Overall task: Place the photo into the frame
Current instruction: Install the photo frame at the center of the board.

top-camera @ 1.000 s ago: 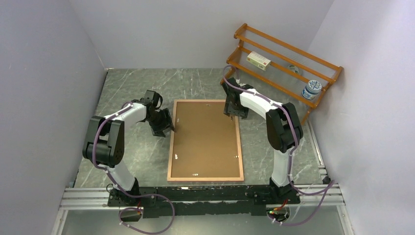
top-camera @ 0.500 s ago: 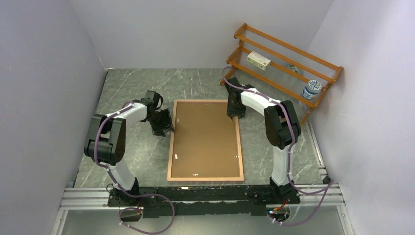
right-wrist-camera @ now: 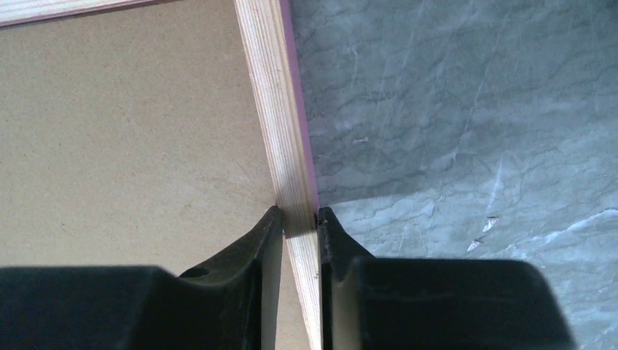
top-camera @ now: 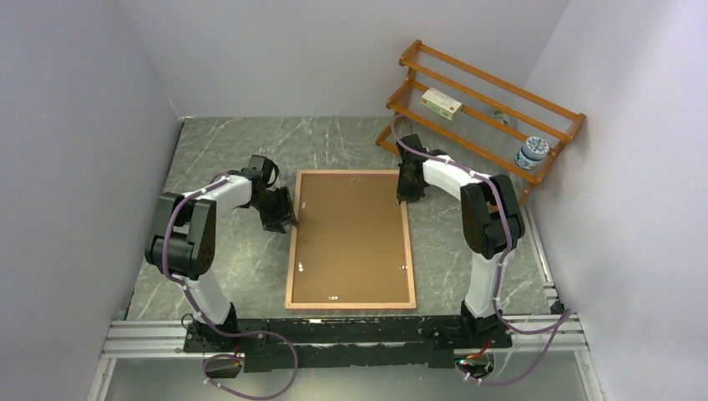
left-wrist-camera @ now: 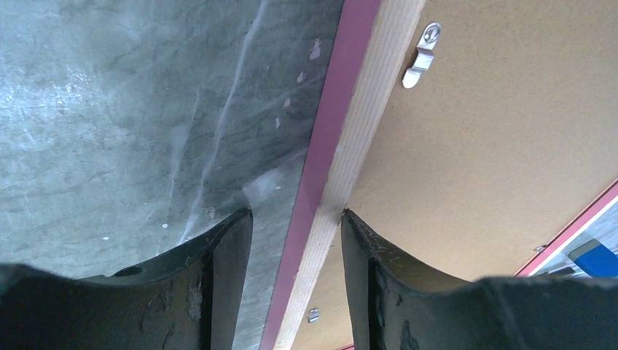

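frame (top-camera: pixel 290 251) flat on tabletop (top-camera: pixel 225 159), wood back up, long axis near-to-far | right wrist only: right gripper (right-wrist-camera: pixel 297 215) pinching the right rail | left wrist only: left gripper (left-wrist-camera: pixel 295 226) spread astride left rail; pink edge, metal clip (left-wrist-camera: pixel 421 57)

Frame (top-camera: pixel 410 251): light wood grain on back, pink along outer edge. Board (top-camera: pixel 351 238): plain brown, finely speckled. Table (top-camera: pixel 225 159): grey-green marble, white veins. Rack (top-camera: pixel 476 88): orange. Arms (top-camera: pixel 230 190): white and black. Jar (top-camera: pixel 532 153): white, apparently with blue markings.
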Available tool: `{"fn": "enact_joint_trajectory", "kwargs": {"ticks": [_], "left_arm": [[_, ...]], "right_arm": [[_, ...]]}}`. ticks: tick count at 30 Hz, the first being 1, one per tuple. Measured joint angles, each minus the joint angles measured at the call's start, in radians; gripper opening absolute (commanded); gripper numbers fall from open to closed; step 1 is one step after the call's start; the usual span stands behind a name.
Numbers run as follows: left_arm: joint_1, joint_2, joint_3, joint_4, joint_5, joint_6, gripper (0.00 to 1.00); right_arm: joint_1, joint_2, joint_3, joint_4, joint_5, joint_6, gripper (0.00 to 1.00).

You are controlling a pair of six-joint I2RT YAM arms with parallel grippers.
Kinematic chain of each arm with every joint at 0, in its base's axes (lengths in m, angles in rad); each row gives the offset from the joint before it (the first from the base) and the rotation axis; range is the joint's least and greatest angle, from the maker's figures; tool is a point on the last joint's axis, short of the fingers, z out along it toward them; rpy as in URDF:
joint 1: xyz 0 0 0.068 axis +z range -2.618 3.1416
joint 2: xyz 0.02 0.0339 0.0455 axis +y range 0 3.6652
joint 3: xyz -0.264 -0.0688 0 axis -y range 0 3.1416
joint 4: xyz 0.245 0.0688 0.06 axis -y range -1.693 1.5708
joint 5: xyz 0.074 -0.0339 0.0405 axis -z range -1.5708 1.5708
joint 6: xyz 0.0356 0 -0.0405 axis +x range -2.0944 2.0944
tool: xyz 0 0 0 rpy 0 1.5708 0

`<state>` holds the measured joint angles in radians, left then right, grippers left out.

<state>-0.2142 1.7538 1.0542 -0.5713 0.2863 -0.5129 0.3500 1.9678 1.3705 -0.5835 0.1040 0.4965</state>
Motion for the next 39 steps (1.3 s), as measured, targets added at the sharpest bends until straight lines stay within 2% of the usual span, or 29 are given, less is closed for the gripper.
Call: {"fn": "enact_joint_trajectory", "kwargs": {"ticks": [3,6,11,16,32,36,39], "left_arm": [[0.000,0.002,0.000,0.003,0.005,0.000,0.53],[0.001,0.003,0.000,0.003,0.005,-0.001,0.53],[0.001,0.003,0.000,0.003,0.004,-0.002,0.55],[0.001,0.003,0.001,0.002,0.000,-0.005,0.55],[0.001,0.005,0.002,0.002,0.003,-0.010,0.48],[0.002,0.010,0.001,0.008,0.013,-0.022,0.46],[0.002,0.011,0.000,0.013,0.024,-0.024,0.46]], "right_arm": [[-0.003,-0.013,-0.021,0.021,-0.006,-0.019,0.09],[-0.003,-0.033,-0.053,0.057,-0.013,-0.026,0.10],[-0.001,-0.054,-0.086,0.082,-0.028,-0.016,0.38],[0.001,-0.043,-0.066,0.045,-0.021,0.029,0.45],[0.012,-0.029,-0.041,-0.022,0.026,0.188,0.42],[0.027,-0.038,-0.055,-0.024,0.032,0.214,0.33],[0.034,-0.043,-0.060,-0.026,0.056,0.228,0.21]]}}
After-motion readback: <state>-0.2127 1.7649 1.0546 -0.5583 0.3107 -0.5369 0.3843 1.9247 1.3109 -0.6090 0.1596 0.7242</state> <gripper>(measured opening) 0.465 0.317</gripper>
